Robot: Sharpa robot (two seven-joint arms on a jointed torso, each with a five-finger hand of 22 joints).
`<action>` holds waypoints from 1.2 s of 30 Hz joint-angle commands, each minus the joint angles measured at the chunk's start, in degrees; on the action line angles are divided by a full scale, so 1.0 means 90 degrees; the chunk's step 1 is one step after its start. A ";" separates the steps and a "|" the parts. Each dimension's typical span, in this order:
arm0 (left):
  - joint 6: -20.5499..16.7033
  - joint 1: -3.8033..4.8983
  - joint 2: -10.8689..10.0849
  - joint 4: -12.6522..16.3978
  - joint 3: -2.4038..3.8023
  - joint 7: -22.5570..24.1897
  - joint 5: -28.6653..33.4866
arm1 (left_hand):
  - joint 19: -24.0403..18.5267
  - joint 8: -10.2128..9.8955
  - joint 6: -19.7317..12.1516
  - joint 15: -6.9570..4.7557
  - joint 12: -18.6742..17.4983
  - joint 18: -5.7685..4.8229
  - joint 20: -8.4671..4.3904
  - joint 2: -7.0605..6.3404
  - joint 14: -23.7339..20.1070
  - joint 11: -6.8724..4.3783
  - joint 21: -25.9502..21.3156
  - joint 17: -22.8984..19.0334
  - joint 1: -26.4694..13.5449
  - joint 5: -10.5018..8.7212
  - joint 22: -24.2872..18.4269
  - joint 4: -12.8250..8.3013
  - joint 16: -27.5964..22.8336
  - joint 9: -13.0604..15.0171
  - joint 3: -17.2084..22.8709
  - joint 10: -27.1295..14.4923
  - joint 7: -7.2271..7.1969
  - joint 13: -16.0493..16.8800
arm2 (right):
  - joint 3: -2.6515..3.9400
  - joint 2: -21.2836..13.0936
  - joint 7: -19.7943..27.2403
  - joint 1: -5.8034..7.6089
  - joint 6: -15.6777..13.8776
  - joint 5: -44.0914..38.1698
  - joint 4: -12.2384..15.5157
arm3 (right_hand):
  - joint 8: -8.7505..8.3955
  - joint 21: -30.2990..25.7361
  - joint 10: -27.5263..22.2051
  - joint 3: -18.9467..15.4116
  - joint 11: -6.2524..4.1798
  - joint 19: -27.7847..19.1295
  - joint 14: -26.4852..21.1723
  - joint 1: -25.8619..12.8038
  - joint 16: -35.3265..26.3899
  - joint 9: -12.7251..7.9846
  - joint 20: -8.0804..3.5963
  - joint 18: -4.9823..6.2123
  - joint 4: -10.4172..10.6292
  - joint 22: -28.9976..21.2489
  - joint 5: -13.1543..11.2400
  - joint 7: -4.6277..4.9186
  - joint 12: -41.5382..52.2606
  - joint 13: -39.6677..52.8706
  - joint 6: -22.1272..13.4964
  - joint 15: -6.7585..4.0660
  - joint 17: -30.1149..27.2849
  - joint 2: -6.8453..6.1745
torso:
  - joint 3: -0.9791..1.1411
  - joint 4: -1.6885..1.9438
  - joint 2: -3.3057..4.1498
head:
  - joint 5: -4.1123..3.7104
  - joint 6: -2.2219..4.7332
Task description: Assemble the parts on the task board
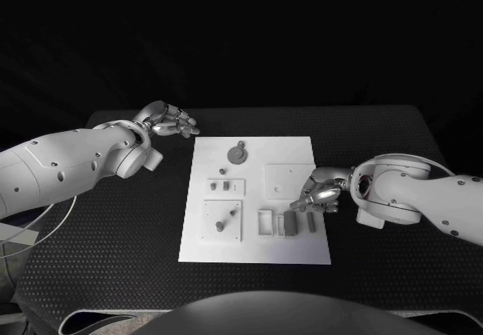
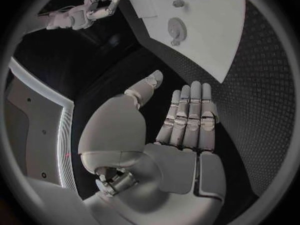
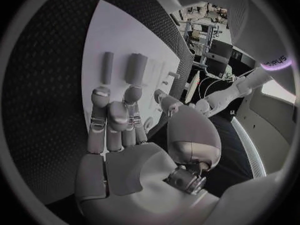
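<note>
Black and finely dimpled, the tabletop (image 1: 403,272) is carrying the white task board (image 1: 292,244), a flat matte rectangle lying with its long axis running away from the robot. Raised square and oblong fixtures are sitting on the board, with a round grey disc (image 1: 236,154) near its far end. Toward the near right corner, a slim grey bar (image 1: 312,222) and a wider grey block (image 1: 291,223) are lying side by side, both pointing along the board's length, next to a white framed pocket (image 1: 266,222).

The right robot hand (image 1: 324,191) is hovering at the board's right edge just beyond those parts; its silver fingers are bent and curling unevenly, holding nothing, with the bar and block lying beyond the fingertips in the wrist view. Whether a fingertip is touching the board is hard to judge.

The left robot hand (image 1: 171,120) is hanging off the board's far left corner over bare tabletop, fingers extended side by side and thumb apart, gripping nothing. Nothing is standing between either hand and the parts.
</note>
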 commanded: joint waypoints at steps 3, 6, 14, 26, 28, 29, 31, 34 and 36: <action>0.0061 -0.0006 -0.0004 -0.0004 -0.0002 0.0109 0.0074 | 0.0020 0.0021 -0.0021 0.0010 -0.0012 -0.0028 0.0017 0.0016 0.0022 -0.0010 0.0007 0.0011 -0.0062 -0.0008 -0.0009 0.0052 -0.0049 0.0001 0.0001 -0.0026 -0.0017 -0.0005 | -0.0050 0.0009 -0.0490 -0.0005 0.0408 0.0185 0.0025 | -0.0066 0.0069 -0.0057 0.0003 -0.0012 0.0025 -0.0094 -0.0204 0.0145 0.0034 -0.0066 0.0257 0.0044 0.0134 -0.0001 0.0019 0.0234 0.0195 -0.0012 -0.0011 0.0134 -0.0021 | 0.0015 -0.0053 -0.0066 | -0.0037 0.0001; 0.0057 -0.0005 -0.0013 0.0007 -0.0002 0.0111 0.0074 | 0.0019 0.0021 -0.0023 0.0010 -0.0013 -0.0028 0.0018 0.0014 0.0022 -0.0010 0.0007 0.0014 -0.0066 -0.0008 -0.0011 0.0055 -0.0052 0.0000 -0.0001 -0.0027 -0.0016 -0.0005 | -0.0107 0.0054 -0.0498 -0.0005 0.0428 -0.0125 0.0010 | -0.0075 0.0090 -0.0087 0.0014 -0.0014 0.0026 -0.0108 -0.0342 0.0176 0.0056 -0.0076 0.0257 0.0130 0.0135 0.0000 0.0013 0.0296 0.0244 0.0007 -0.0014 0.0170 -0.0033 | 0.0014 -0.0055 -0.0083 | -0.0046 0.0001; 0.0064 -0.0005 -0.0008 0.0013 -0.0002 0.0091 0.0074 | 0.0018 0.0022 -0.0025 0.0009 -0.0016 -0.0026 0.0014 0.0039 0.0023 -0.0011 0.0007 0.0030 -0.0041 0.0009 -0.0020 0.0056 -0.0068 -0.0002 0.0018 -0.0029 -0.0018 -0.0006 | -0.0232 0.0240 -0.0497 -0.0015 0.0329 -0.0166 -0.0056 | -0.0079 0.0150 -0.0121 0.0308 -0.0043 0.0044 -0.0090 -0.0709 0.0249 0.0164 -0.0131 0.0257 0.0733 0.0124 -0.0055 -0.0019 0.0397 0.0309 0.0057 -0.0044 0.0330 -0.0683 | -0.0009 -0.0051 -0.0086 | -0.0063 0.0001; 0.0072 -0.0004 -0.0026 0.0024 -0.0002 0.0084 0.0074 | 0.0017 0.0023 -0.0029 0.0010 -0.0018 -0.0029 0.0016 0.0060 0.0026 -0.0008 0.0008 0.0051 -0.0037 0.0025 -0.0032 0.0068 -0.0087 -0.0005 0.0027 -0.0031 -0.0016 -0.0007 | -0.0300 0.0388 -0.0530 -0.0041 0.0288 -0.0629 -0.0229 | -0.0079 0.0179 -0.0130 0.0384 -0.0043 0.0028 -0.0089 -0.0753 0.0258 0.0230 -0.0124 0.0257 0.0947 0.0124 -0.0056 -0.0016 0.0410 0.0322 0.0042 -0.0041 0.0356 -0.0823 | -0.0008 -0.0052 -0.0089 | -0.0094 0.0001; 0.0073 -0.0004 -0.0025 0.0026 -0.0002 0.0087 0.0074 | 0.0016 0.0023 -0.0030 0.0011 -0.0019 -0.0031 0.0018 0.0057 0.0026 -0.0007 0.0008 0.0055 -0.0044 0.0026 -0.0034 0.0072 -0.0091 -0.0006 0.0023 -0.0032 -0.0015 -0.0008 | -0.0339 0.0444 -0.0523 -0.0056 0.0288 -0.0645 -0.0271 | -0.0080 0.0181 -0.0130 0.0391 -0.0043 0.0026 -0.0089 -0.0746 0.0258 0.0234 -0.0124 0.0257 0.0955 0.0125 -0.0056 -0.0016 0.0410 0.0322 0.0040 -0.0040 0.0358 -0.0820 | -0.0005 -0.0055 -0.0089 | -0.0085 0.0001; 0.0077 -0.0004 -0.0022 0.0029 -0.0002 0.0087 0.0074 | 0.0016 0.0023 -0.0030 0.0012 -0.0019 -0.0031 0.0018 0.0055 0.0027 -0.0007 0.0008 0.0057 -0.0048 0.0026 -0.0035 0.0075 -0.0093 -0.0006 0.0021 -0.0032 -0.0014 -0.0008 | -0.0379 0.0471 -0.0519 -0.0068 0.0288 -0.0645 -0.0294 | -0.0080 0.0181 -0.0130 0.0392 -0.0042 0.0026 -0.0090 -0.0745 0.0257 0.0235 -0.0124 0.0257 0.0957 0.0125 -0.0056 -0.0016 0.0410 0.0322 0.0040 -0.0040 0.0355 -0.0820 | -0.0003 -0.0053 -0.0087 | -0.0082 0.0001; 0.0080 -0.0004 -0.0019 0.0031 -0.0002 0.0091 0.0074 | 0.0016 0.0023 -0.0030 0.0012 -0.0019 -0.0032 0.0018 0.0055 0.0027 -0.0007 0.0008 0.0058 -0.0051 0.0026 -0.0035 0.0077 -0.0094 -0.0006 0.0020 -0.0033 -0.0014 -0.0008 | -0.0431 0.0526 -0.0514 -0.0105 0.0286 -0.0645 -0.0334 | -0.0079 0.0183 -0.0130 0.0395 -0.0042 0.0025 -0.0084 -0.0744 0.0261 0.0238 -0.0123 0.0257 0.0965 0.0125 -0.0056 -0.0015 0.0411 0.0323 0.0040 -0.0040 0.0369 -0.0817 | -0.0001 -0.0044 -0.0085 | -0.0076 0.0001; 0.0081 -0.0004 -0.0023 0.0031 -0.0002 0.0091 0.0074 | 0.0015 0.0022 -0.0031 0.0012 -0.0019 -0.0032 0.0018 0.0054 0.0027 -0.0007 0.0008 0.0060 -0.0054 0.0027 -0.0036 0.0079 -0.0096 -0.0007 0.0019 -0.0033 -0.0014 -0.0008 | -0.0444 0.0573 -0.0511 -0.0154 0.0283 -0.0645 -0.0377 | -0.0079 0.0187 -0.0129 0.0403 -0.0042 0.0022 -0.0086 -0.0725 0.0261 0.0246 -0.0121 0.0257 0.0969 0.0125 -0.0056 -0.0015 0.0413 0.0324 0.0039 -0.0039 0.0366 -0.0805 | 0.0003 -0.0040 -0.0083 | -0.0030 0.0001; 0.0081 -0.0004 -0.0031 0.0030 -0.0002 0.0081 0.0074 | 0.0015 0.0023 -0.0031 0.0012 -0.0019 -0.0032 0.0018 0.0055 0.0027 -0.0006 0.0008 0.0061 -0.0055 0.0027 -0.0037 0.0080 -0.0097 -0.0007 0.0018 -0.0033 -0.0013 -0.0008 | -0.0446 0.0591 -0.0508 -0.0171 0.0269 -0.0645 -0.0412 | -0.0080 0.0194 -0.0129 0.0406 -0.0040 0.0017 -0.0086 -0.0680 0.0262 0.0256 -0.0119 0.0257 0.0952 0.0127 -0.0056 -0.0013 0.0416 0.0327 0.0035 -0.0037 0.0367 -0.0783 | 0.0004 -0.0040 -0.0082 | -0.0033 0.0001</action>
